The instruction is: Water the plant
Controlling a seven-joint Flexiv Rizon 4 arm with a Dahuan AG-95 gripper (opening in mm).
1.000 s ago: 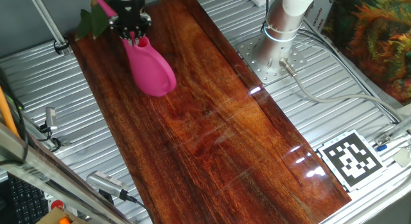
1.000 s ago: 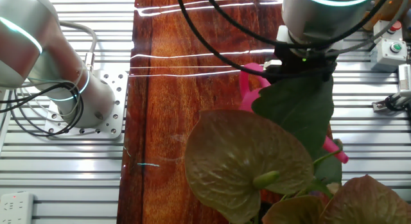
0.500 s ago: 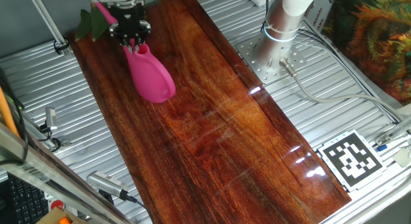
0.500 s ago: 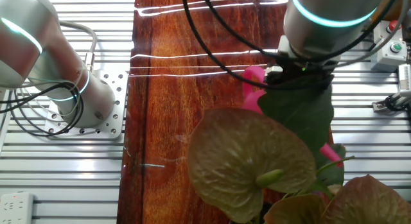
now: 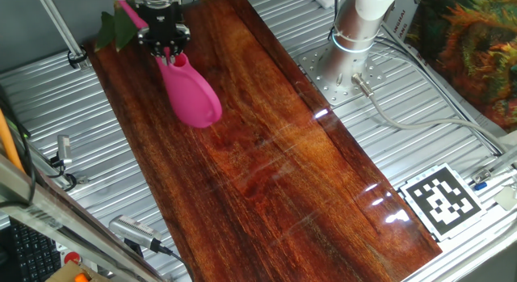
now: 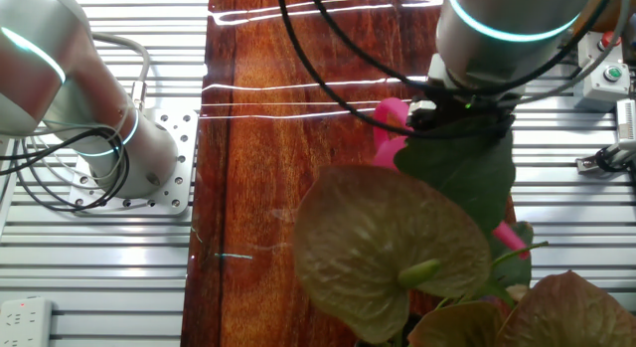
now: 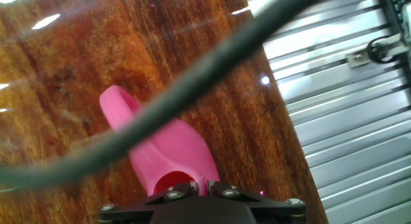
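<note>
In one fixed view, the gripper (image 5: 168, 48) clamps the pink watering can (image 5: 192, 94), the plant (image 5: 114, 27) just beside it. A black-and-white marker tag (image 5: 443, 201) lies well apart, no words legible.

In the other fixed view, the plant's leaves (image 6: 397, 248) overlap the can (image 6: 390, 128).

In the hand view, the fingers (image 7: 186, 190) pinch the can's rim (image 7: 170, 179).

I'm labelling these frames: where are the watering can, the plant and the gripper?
watering can (image 5: 194, 94): one fixed view, middle of its pink body.
plant (image 6: 388, 248): the other fixed view, on the big front leaf.
gripper (image 5: 166, 48): one fixed view, between the fingertips at the can's top.
</note>
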